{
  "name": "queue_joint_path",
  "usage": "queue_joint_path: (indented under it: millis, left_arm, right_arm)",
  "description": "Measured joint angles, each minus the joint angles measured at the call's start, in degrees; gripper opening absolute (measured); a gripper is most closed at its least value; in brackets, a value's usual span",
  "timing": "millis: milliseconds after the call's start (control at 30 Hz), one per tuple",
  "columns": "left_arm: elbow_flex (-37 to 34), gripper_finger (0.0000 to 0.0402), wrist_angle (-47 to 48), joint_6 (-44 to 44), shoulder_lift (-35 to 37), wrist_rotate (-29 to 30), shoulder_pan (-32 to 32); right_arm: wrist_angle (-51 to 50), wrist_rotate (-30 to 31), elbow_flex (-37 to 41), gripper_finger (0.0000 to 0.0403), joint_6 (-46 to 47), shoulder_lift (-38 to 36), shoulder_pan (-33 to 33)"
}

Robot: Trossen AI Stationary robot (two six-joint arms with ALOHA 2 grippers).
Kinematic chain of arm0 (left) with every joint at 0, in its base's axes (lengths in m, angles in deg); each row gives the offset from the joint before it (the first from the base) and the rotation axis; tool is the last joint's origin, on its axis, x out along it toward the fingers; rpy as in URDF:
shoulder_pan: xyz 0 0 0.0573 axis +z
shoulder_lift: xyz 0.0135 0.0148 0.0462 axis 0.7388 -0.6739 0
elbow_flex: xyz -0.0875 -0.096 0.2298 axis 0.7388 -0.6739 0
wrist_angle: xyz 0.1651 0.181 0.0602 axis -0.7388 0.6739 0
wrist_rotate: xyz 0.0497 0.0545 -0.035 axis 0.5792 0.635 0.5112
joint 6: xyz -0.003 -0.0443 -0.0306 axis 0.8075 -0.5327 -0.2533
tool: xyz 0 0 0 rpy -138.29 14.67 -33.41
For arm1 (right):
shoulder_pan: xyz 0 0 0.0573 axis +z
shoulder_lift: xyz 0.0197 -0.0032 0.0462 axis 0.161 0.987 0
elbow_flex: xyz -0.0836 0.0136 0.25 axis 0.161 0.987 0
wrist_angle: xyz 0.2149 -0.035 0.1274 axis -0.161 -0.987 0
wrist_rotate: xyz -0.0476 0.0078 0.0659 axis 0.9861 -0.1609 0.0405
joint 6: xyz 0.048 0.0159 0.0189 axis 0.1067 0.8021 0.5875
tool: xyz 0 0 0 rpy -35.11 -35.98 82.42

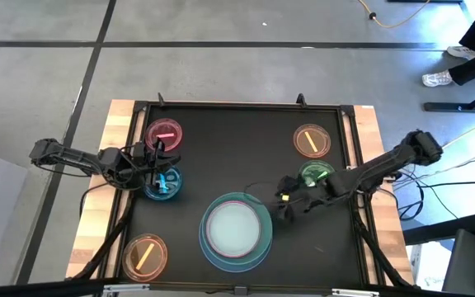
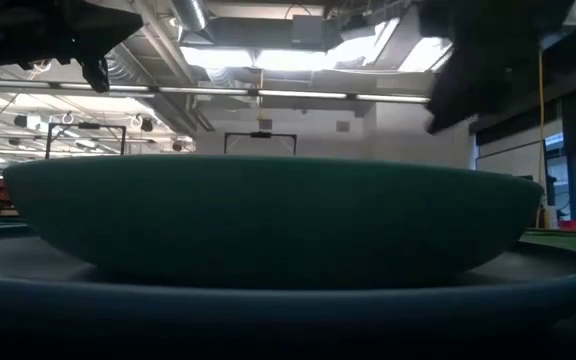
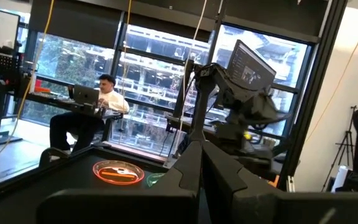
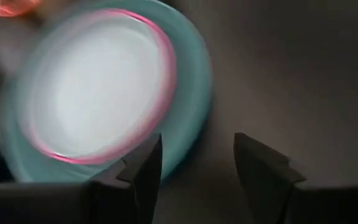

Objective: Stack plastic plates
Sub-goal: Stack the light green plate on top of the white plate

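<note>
A stack of large plates (image 1: 236, 231) stands near the table's near edge: a pale mint one on top, then pink and teal rims, and a light blue one lowest (image 2: 268, 300). Small plates lie singly on the mat: pink (image 1: 164, 134), blue (image 1: 163, 183), green (image 1: 316, 175) and two orange (image 1: 312, 140) (image 1: 145, 256). My right gripper (image 1: 285, 203) (image 4: 197, 168) is open, just right of the stack's rim (image 4: 194, 93), pointing down. My left gripper (image 1: 157, 165) (image 3: 201, 171) is shut and level, between the pink and blue small plates, with nothing seen between its fingers.
The black mat (image 1: 246, 120) sits in a raised frame on a wooden table (image 1: 118, 124). Bare mat lies at its middle and far side. A person (image 3: 98, 102) sits at a desk beyond the table. Cables trail at the right edge (image 1: 411, 198).
</note>
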Motion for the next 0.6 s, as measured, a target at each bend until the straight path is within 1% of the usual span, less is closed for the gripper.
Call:
queue_joint_path:
  millis: [167, 267, 333, 600]
  left_arm:
    - [0.0, 0.0007, 0.1, -0.2, 0.0, 0.0, 0.0]
    - [0.0, 0.0007, 0.0, -0.2, 0.0, 0.0, 0.0]
    - [0.0, 0.0007, 0.0, -0.2, 0.0, 0.0, 0.0]
    - [0.0, 0.0007, 0.1, -0.2, 0.0, 0.0, 0.0]
  right_arm:
    - [-16.1, 4.0, 0.0, 0.0183, 4.9, -1.1, 0.0]
    - [-22.9, 6.2, 0.2, 0.0182, 7.6, 0.0, 0.0]
    - [-24.2, 6.7, 1.2, 0.0182, 8.3, 0.6, 0.0]
    - [-20.9, 6.1, 7.1, 0.0182, 10.0, 3.7, -0.1]
